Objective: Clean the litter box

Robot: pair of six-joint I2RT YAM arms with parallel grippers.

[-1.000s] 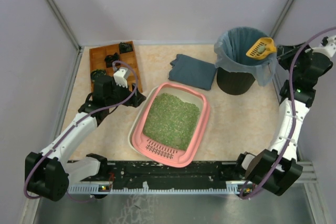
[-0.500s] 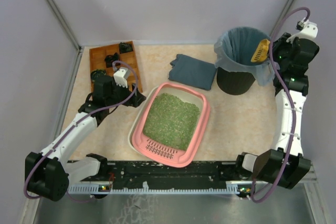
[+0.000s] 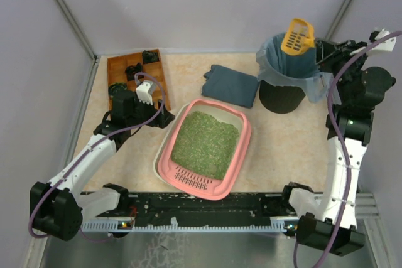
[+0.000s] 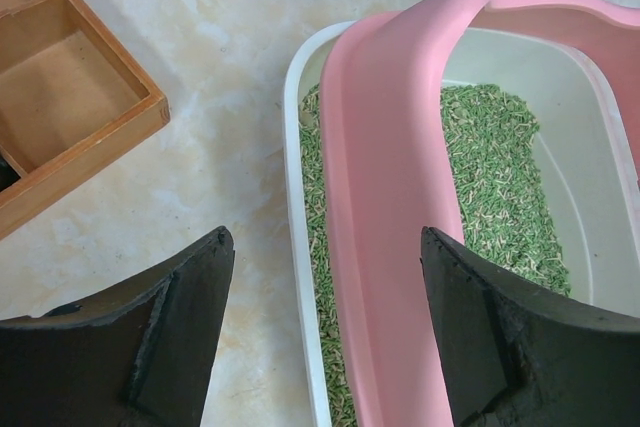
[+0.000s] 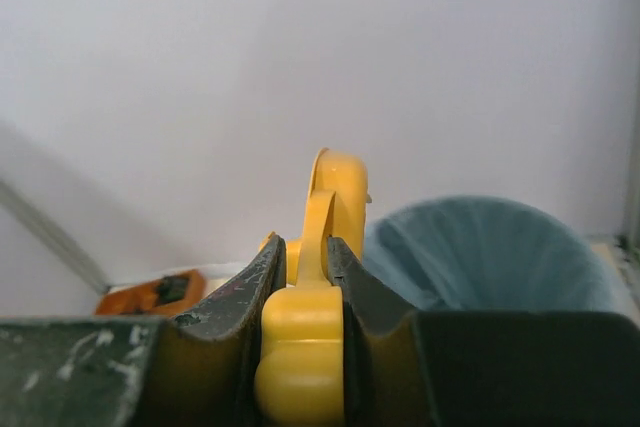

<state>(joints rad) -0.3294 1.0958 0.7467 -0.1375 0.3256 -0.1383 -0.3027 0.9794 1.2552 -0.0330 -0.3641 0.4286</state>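
Hovering near litter box (image 4: 385, 197) rim at 10 o'clock with spread left fingers (image 4: 150, 347); pinching yellow scoop (image 3: 297, 36) above bin (image 3: 279, 95) with right fingers (image 5: 240, 297).

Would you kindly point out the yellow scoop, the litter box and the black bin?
yellow scoop (image 3: 297, 35), top view, slotted blade.
litter box (image 3: 195, 181), top view, pink grille end.
black bin (image 3: 281, 100), top view, dark outer wall.

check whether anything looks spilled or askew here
The pink plastic rim of the litter box sits shifted off its white base, with green litter showing on both sides of it.
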